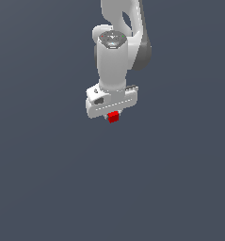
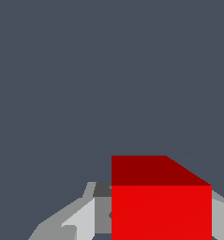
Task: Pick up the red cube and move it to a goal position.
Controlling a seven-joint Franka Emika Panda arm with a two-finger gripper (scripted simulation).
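The red cube point(image 1: 113, 117) is a tiny bright red block that peeks out just below the white gripper hand in the exterior view. My gripper point(image 1: 112, 113) hangs from the white arm, and its fingers are mostly hidden under the hand there. In the wrist view the red cube point(image 2: 161, 206) fills the space between the two grey fingers point(image 2: 83, 218), which lie against its sides. The gripper is shut on the cube. No goal marker shows in either view.
A plain dark grey-blue surface point(image 1: 48, 179) lies all around. The white arm's upper links point(image 1: 128, 28) rise towards the top of the exterior view. No other objects show.
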